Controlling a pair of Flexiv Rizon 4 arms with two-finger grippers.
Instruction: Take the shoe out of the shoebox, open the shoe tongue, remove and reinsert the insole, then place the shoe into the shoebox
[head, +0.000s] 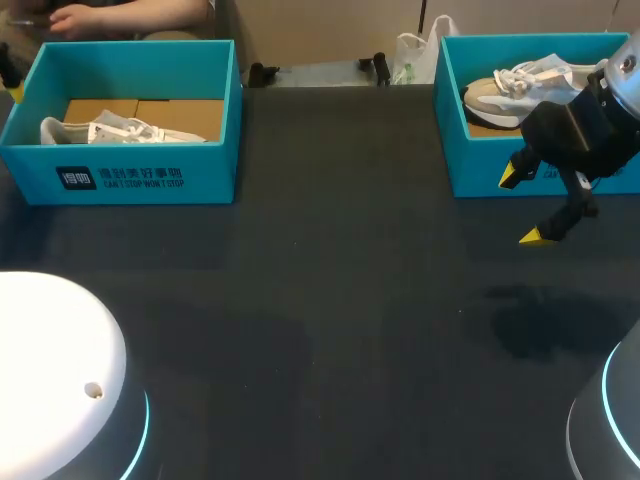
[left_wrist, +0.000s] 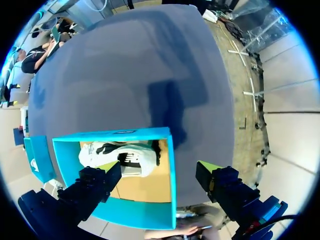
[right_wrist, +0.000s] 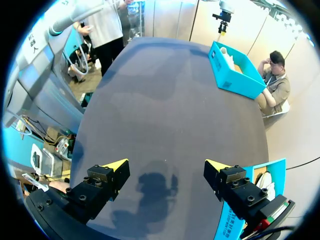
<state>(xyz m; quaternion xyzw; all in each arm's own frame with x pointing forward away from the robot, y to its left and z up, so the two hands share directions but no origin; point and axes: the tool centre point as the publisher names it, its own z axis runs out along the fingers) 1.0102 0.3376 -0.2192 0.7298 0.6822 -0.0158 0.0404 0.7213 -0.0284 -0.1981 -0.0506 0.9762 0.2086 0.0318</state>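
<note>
shoe (head: 520, 88) lies in the right box (head: 475, 165) at the table's (head: 350, 300) far right corner, laces showing, not lifted yet. a second shoe (head: 100, 130) lies in the left box (head: 210, 165) at the far left corner, against its left wall.

right gripper (head: 526, 206) hangs just in front of the right box, jaws wide, nothing in them. left gripper (left_wrist: 157, 170) looks down on the left box from above, also wide and empty, one finger over the inside and one past the wall.

handling, my guess: light sneaker with a soft, collapsible upper and a stiffer sole. take it at the heel collar or across the midfoot, sole side to rim. avoid laces and tongue, which give and slip. box walls leave little room, so come in from above. the insole is likely thin and floppy.
</note>
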